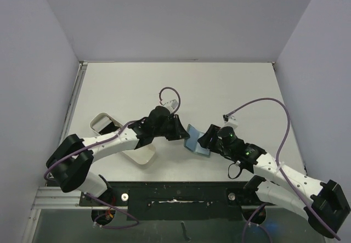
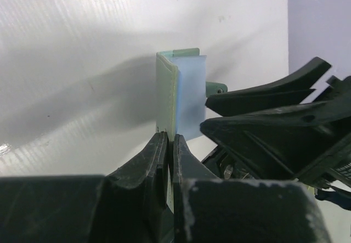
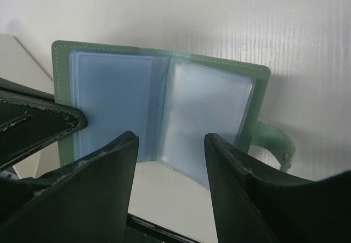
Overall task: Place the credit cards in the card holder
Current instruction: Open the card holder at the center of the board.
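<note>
Toward the near-left side of the counter (image 1: 219,84), a white tray (image 1: 140,156) lies partly under the left arm. A white and a black card-like item show in its far-left part. Just right of it, about midway along the near edge, the left fingers (image 2: 154,163) are clenched on the edge of one green cover of the card holder (image 3: 164,106). They hold it spread like a book, with its pale blue slotted inside turned toward the right arm. Whether it touches the counter I cannot tell. The snap tab (image 3: 276,144) hangs off the other cover. Further right, the right fingers (image 3: 104,182) stand apart, grasping nothing, just in front of the holder's lower edge.

The step in hand looks like readying the holder to take a card. To do it well, the left grip should be firm and sit at the cover's margin, leaving the slot openings unblocked. The right fingers should avoid brushing the free cover, which could swing it closed. They should then take a card by one end and line it up squarely with a slot.
</note>
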Controlling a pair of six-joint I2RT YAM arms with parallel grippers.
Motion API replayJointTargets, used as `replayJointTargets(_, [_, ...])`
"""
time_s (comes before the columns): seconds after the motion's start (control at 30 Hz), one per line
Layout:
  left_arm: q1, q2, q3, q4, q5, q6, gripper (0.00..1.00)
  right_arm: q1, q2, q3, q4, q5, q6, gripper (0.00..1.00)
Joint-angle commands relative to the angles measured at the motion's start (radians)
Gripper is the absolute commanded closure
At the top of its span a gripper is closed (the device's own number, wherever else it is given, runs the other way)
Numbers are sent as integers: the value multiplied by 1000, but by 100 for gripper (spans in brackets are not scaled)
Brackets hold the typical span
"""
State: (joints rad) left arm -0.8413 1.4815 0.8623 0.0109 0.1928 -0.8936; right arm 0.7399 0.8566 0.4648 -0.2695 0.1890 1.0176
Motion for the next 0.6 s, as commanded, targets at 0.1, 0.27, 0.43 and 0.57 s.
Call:
replayJointTargets(0.1, [2, 68, -94, 364, 67, -129, 100, 5, 113, 54, 69, 5, 27, 44])
replayJointTargets(0.27, [4, 148, -119, 456, 80, -179, 98, 3, 194, 73, 65, 29, 27, 40])
replayJointTargets(0.43, [13, 123, -125, 372, 25, -137, 75, -1, 312, 109, 64, 58, 17, 38])
replayJointTargets(0.57, [28, 61, -96, 215, -51, -74, 62, -2, 412, 154, 61, 60, 16, 38])
